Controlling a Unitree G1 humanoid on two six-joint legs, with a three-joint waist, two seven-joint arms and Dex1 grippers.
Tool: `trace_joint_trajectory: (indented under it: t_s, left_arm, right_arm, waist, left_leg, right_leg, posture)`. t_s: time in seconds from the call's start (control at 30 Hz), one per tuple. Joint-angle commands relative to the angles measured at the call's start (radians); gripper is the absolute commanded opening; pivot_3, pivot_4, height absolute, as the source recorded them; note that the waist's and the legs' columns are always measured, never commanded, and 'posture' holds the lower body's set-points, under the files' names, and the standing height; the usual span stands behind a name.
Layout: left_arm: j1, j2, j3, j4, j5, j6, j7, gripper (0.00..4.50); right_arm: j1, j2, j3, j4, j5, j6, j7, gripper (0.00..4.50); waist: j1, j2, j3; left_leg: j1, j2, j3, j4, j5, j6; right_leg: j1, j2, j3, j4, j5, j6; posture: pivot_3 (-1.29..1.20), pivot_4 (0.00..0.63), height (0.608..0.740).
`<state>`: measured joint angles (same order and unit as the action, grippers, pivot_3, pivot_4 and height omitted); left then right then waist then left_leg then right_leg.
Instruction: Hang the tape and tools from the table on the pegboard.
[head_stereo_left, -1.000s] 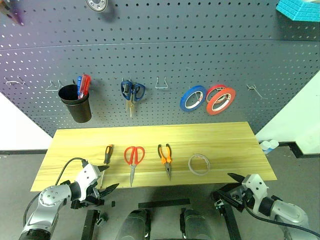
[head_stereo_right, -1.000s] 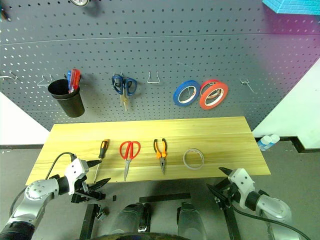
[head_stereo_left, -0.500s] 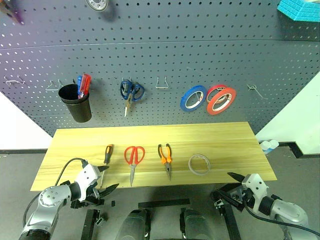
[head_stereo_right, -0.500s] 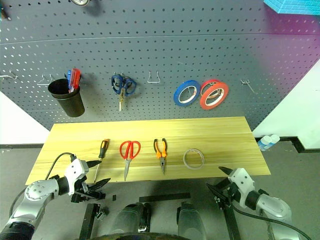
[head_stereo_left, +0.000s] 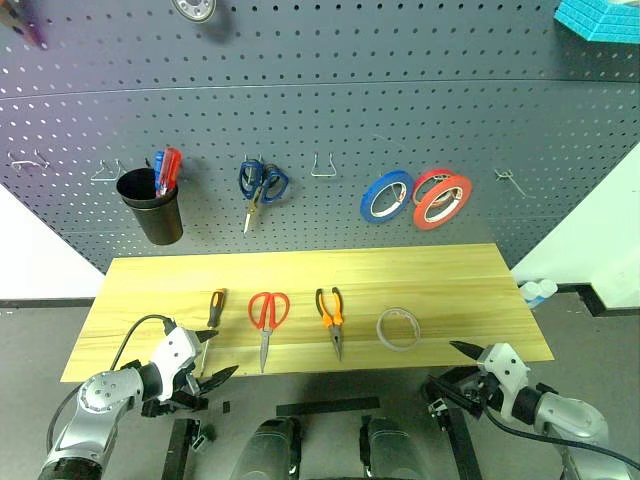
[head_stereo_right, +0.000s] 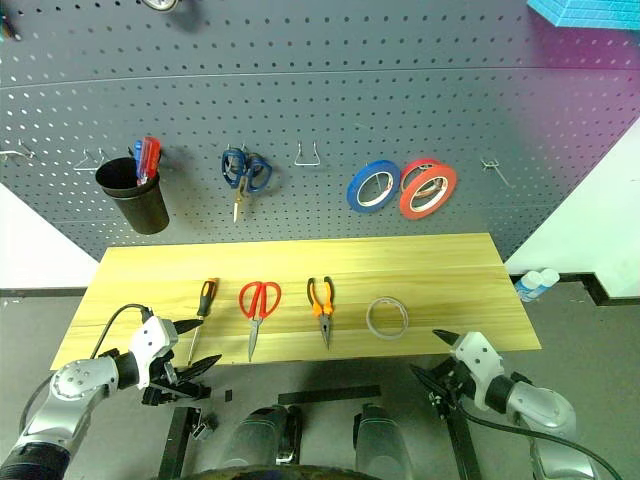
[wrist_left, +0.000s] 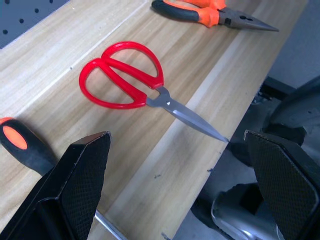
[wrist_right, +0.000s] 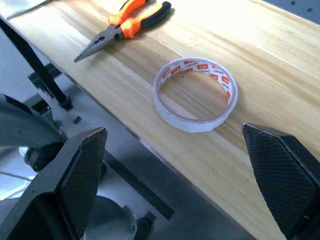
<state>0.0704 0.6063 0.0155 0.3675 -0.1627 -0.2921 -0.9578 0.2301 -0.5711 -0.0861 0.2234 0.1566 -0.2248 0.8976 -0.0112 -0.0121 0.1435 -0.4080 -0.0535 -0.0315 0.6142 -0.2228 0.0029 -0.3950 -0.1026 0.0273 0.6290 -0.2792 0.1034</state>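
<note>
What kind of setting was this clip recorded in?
Probably a workshop-style tool station: a dark grey perforated pegboard with metal hooks holds blue-handled scissors and coloured tape rolls, above a light wooden plank table laid with hand tools.

A: Place type? Workshop or tool-bench setup.

B: Evidence?

A: Big dark grey pegboard (head_stereo_left: 330, 120) with metal hooks fills the wall. At 10 o'clock a black cup (head_stereo_left: 151, 206) with screwdrivers; at 11, blue-handled scissors (head_stereo_left: 262, 184); at 1, blue tape roll (head_stereo_left: 386, 196) and red tape rolls (head_stereo_left: 441, 199).

B: Below it?

A: Light wood counter (head_stereo_left: 450, 290) at centre carrying a screwdriver (head_stereo_left: 212, 316), red scissors (head_stereo_left: 267, 318), pliers (head_stereo_left: 331, 315) and whitish tape (head_stereo_left: 398, 328) in a row. Grey floor around.
</note>
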Motion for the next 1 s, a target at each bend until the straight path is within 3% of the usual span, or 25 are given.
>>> trace_joint_trajectory:
  t_s: [0.03,0.27,0.6,1.0]
  left_arm:
    - [-0.014,-0.011,-0.016,-0.041,-0.001,-0.002,-0.005,4.46]
    - [-0.067,-0.029,-0.066,-0.026,0.012,0.001,-0.033,4.46]
    - [-0.162,-0.05,-0.141,0.022,0.039,-0.015,-0.098,4.46]
    - [-0.211,-0.098,-0.177,0.023,0.034,-0.008,-0.14,4.46]
  right_arm:
    - [-0.025,-0.016,0.036,-0.022,-0.05,0.008,-0.019,4.5]
    - [-0.161,-0.029,0.126,-0.046,-0.156,0.146,-0.069,4.5]
    - [-0.348,-0.028,0.275,-0.051,-0.246,0.319,-0.025,4.5]
    - [-0.481,-0.02,0.391,0.127,-0.352,0.339,-0.034,4.5]
  waist:
    - [0.0,0.0,0.0]
    - [-0.002,0.0,0.0]
    - [0.001,0.0,0.0]
    - [-0.001,0.0,0.0]
  left_leg:
    - [0.0,0.0,0.0,0.0,0.0,0.0]
    - [0.0,0.0,0.0,0.0,0.001,0.002]
    - [0.0,0.0,0.0,0.001,0.002,0.002]
    - [-0.001,-0.001,0.0,0.001,0.002,0.003]
  right_leg:
    - [0.0,0.0,0.0,0.0,0.0,0.0]
    - [0.0,0.0,-0.001,0.0,0.0,0.0]
    - [-0.001,0.0,-0.002,0.0,0.0,0.0]
    - [-0.001,0.001,-0.003,0.002,0.002,0.003]
  posture:
    - [-0.02,0.144,0.727]
    - [-0.03,0.146,0.727]
    - [-0.03,0.137,0.727]
    - [-0.03,0.125,0.727]
